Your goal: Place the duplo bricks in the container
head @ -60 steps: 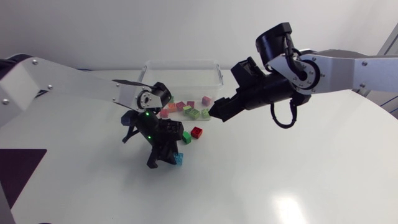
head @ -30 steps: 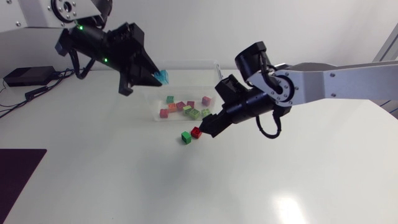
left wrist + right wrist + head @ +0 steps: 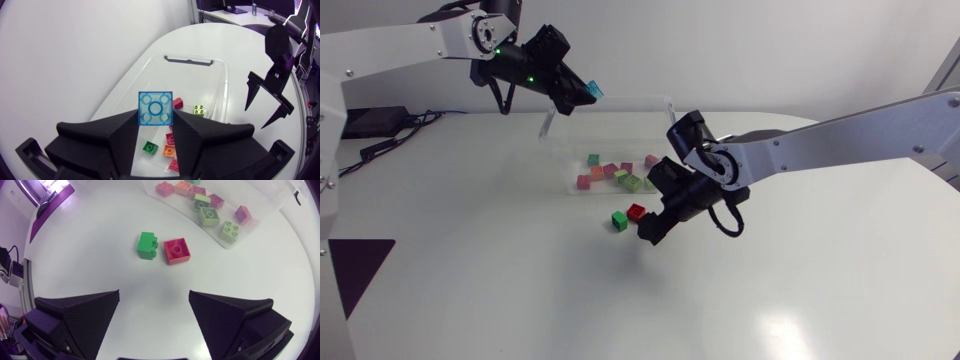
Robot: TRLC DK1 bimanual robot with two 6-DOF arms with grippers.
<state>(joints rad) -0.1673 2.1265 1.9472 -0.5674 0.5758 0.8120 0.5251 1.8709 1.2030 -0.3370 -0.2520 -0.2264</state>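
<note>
My left gripper [image 3: 582, 93] is shut on a light blue duplo brick [image 3: 593, 91] [image 3: 155, 108] and holds it in the air over the far left corner of the clear container [image 3: 665, 112] [image 3: 220, 75]. Several bricks [image 3: 616, 173] in red, pink, orange and green lie in the container. A green brick [image 3: 619, 221] [image 3: 147, 245] and a red brick [image 3: 636, 211] [image 3: 176, 250] sit side by side on the table in front of it. Just short of these two, low over the table, my right gripper [image 3: 649, 232] [image 3: 154, 297] is open with nothing between its fingers.
The white table [image 3: 520, 290] spreads wide on the near side of the bricks. At the far left edge lie a black box with cables [image 3: 365, 122]. A dark mat [image 3: 355, 270] sits at the left edge.
My left gripper has lifted the blue brick off the table and carried it up and back over the container. My right gripper has come down from the container's front to the red and green bricks.
</note>
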